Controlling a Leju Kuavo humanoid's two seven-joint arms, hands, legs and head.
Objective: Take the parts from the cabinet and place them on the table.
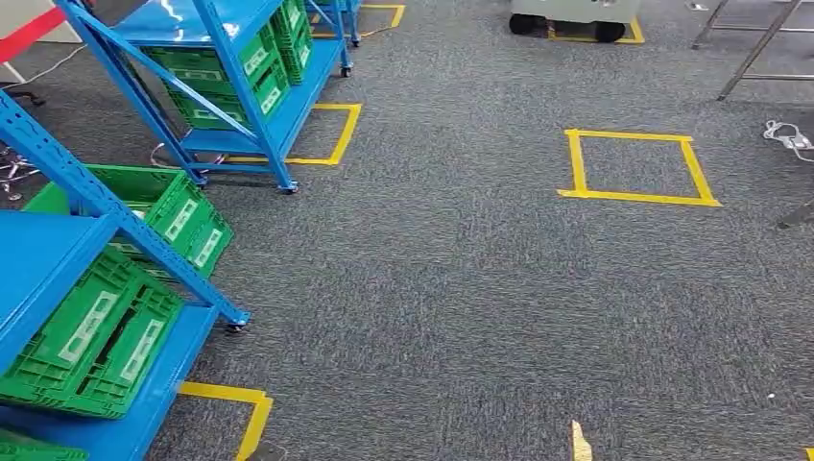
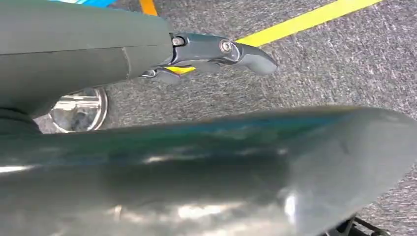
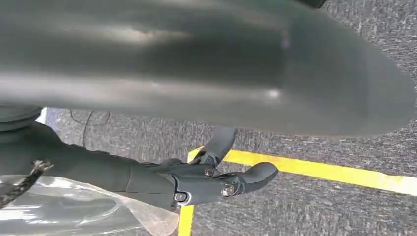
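In the head view a blue cabinet (image 1: 48,259) stands at the left with green bins (image 1: 96,336) on its lower shelf. My left hand (image 2: 216,51) hangs over the grey carpet, fingers stretched out, nothing in it. In the right wrist view, my right hand (image 3: 206,182) hangs with loosely curved fingers. A clear plastic bag (image 3: 74,209) sits against its palm side, held off the floor. What is inside the bag is not clear.
A second blue cabinet (image 1: 240,67) with green bins (image 1: 278,58) stands further back on the left. Yellow tape marks a square (image 1: 638,197) on the carpet ahead at the right. Metal legs (image 1: 758,48) and a wheeled base (image 1: 571,14) are at the far edge. A cabinet caster (image 2: 78,108) is near my left hand.
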